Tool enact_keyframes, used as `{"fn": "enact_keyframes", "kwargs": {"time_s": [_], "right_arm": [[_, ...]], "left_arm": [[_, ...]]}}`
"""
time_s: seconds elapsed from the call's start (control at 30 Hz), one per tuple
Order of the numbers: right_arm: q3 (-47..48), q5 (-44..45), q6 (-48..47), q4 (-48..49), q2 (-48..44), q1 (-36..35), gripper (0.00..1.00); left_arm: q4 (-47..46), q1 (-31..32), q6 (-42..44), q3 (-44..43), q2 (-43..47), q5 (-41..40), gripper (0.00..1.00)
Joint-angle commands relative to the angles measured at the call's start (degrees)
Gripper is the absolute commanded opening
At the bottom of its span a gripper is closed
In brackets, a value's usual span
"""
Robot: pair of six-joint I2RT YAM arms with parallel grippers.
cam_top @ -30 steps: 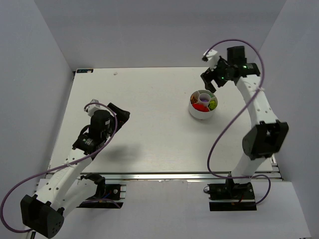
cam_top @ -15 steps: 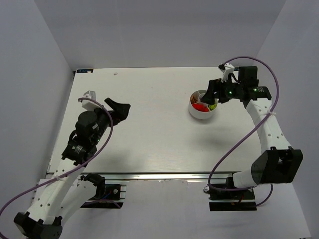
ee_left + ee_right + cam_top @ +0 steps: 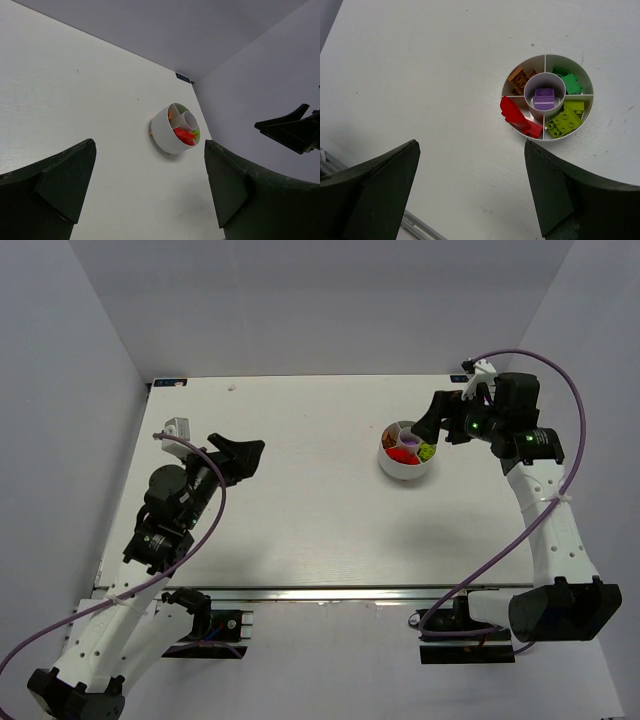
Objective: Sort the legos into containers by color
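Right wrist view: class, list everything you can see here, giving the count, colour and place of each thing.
table: one, white, under everything
bowl: one, white, round and divided, on the table at upper right
purple brick: one, purple, centre cup
orange bricks: about two, orange, upper-left wedge
green bricks: about two, dark green, upper-right wedge
yellow-green bricks: two, yellow-green, lower-right wedge
red bricks: about two, red, lower-left wedge, poking over the rim
right gripper: one, black, open and empty, bottom of the view
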State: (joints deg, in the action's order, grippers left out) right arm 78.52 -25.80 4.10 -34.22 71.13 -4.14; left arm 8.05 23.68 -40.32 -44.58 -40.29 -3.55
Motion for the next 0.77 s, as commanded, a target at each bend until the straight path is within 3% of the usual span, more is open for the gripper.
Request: {"fn": "enact_keyframes", "kwargs": {"time_s": [0.0,0.57,0.73], "right_arm": [[0.6,0.0,0.2,-0.4,-0.5,0.4,0.9],[0.2,-6.3,1.1,0.7,-0.6,3.4,0.89],[-1.4,-4.6,0.8,2.6,-1.5,5.1,0.9]], "left_arm": [[-3.4,-0.3,-0.8,0.5,0.6,1.2,0.98],[-2.7,-0.3,-1.8,1.9,5.2,0.5,0.98],[-2.5,-0.3,-2.1,2.1,5.3,0.4,0.98]]}}
